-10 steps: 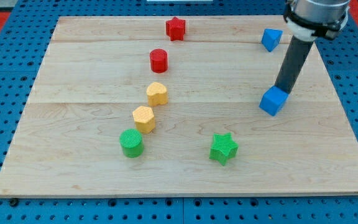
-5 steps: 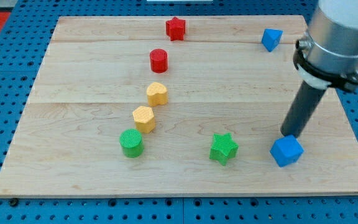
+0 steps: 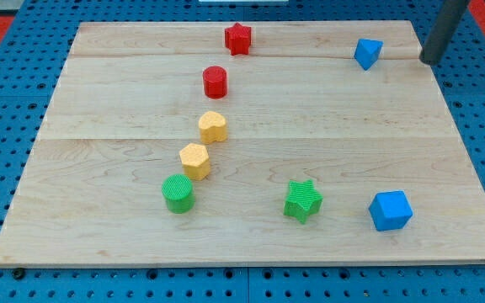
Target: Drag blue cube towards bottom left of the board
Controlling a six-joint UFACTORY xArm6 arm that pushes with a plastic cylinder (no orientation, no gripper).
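The rod has pulled away: the tip (image 3: 429, 61) is now standing at the view's top right, touching no block and holding nothing. The blue cube (image 3: 391, 210), pushed down earlier, is lying at bottom right, beside the green star (image 3: 302, 201), still far from bottom left.

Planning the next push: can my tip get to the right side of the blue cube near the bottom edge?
Probably yes. My tip sits at the view's top right, apart from the blue cube, and nothing stands between them along the board's right side.
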